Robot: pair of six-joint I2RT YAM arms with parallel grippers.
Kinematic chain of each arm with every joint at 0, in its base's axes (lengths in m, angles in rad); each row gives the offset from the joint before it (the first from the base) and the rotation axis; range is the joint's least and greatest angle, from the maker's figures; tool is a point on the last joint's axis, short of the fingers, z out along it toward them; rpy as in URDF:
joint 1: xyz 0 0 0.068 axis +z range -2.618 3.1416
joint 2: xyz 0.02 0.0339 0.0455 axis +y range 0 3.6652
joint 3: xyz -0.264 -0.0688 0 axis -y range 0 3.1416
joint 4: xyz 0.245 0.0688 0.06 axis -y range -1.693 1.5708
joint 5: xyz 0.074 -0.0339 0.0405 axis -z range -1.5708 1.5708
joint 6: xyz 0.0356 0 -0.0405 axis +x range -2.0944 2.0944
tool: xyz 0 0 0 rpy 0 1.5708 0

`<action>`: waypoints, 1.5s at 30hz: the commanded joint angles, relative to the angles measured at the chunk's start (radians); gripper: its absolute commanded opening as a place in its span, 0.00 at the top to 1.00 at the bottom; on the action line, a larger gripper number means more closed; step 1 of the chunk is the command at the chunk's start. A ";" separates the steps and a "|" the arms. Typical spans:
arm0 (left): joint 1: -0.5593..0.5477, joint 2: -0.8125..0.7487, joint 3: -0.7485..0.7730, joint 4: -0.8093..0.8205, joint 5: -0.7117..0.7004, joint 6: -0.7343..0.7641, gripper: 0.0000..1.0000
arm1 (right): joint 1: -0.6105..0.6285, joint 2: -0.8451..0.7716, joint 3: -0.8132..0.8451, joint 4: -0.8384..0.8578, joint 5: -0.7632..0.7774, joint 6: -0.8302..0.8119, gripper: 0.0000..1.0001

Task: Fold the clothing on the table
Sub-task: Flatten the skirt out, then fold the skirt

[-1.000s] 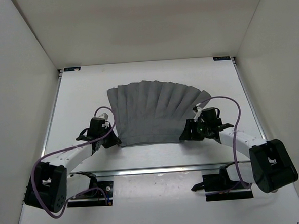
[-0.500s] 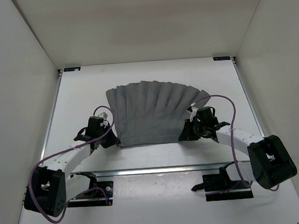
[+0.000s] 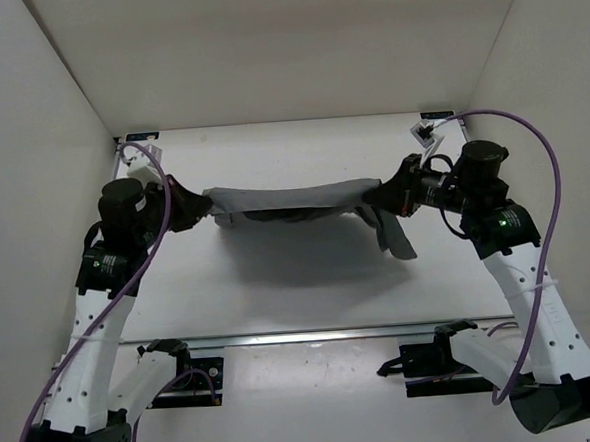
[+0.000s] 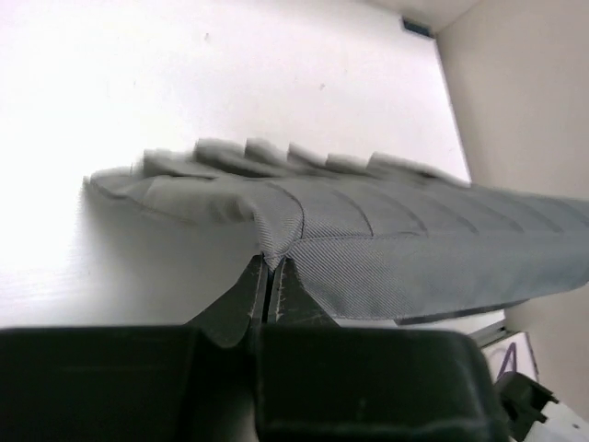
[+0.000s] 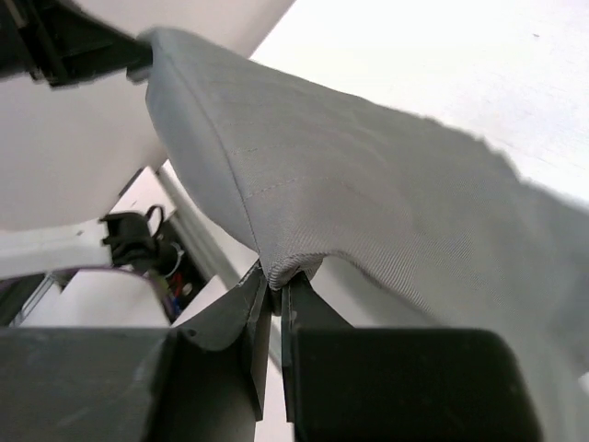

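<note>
At nine o'clock, pinching a corner of the clothing (image 3: 289, 196) tight in the left jaws. Strung across above the tabletop (image 3: 290, 146), sagging in the middle: soft, light and floppy by the look, best taken at the hem corners. At three o'clock, clamped the same way in the right jaws, with a loose flap drooping toward six. Cannot make out the underside, nor any touch on the tabletop.

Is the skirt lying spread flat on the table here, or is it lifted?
Lifted. The clothing hangs stretched between the left hand and right hand, each shut on an edge, casting a shadow on the table below.
</note>
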State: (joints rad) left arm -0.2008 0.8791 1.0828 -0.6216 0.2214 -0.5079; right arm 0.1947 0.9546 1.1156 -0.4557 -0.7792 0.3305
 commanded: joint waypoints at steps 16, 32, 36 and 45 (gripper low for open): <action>0.135 0.671 0.924 -0.185 -0.011 0.138 1.00 | 0.040 0.772 1.075 -0.360 0.054 -0.151 1.00; 0.018 0.187 -0.299 0.212 0.051 -0.024 1.00 | -0.040 0.563 0.057 0.072 -0.088 -0.009 1.00; -0.078 0.089 -0.570 0.249 0.075 -0.075 1.00 | -0.020 0.478 -0.245 0.115 -0.022 0.053 1.00; -0.089 -0.256 -0.607 -0.053 0.030 -0.073 1.00 | -0.057 0.043 -0.537 -0.156 0.052 0.004 1.00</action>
State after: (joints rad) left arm -0.3241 0.7025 0.4263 -0.5869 0.2710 -0.5777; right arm 0.1684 1.1316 0.5983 -0.5358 -0.7559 0.3546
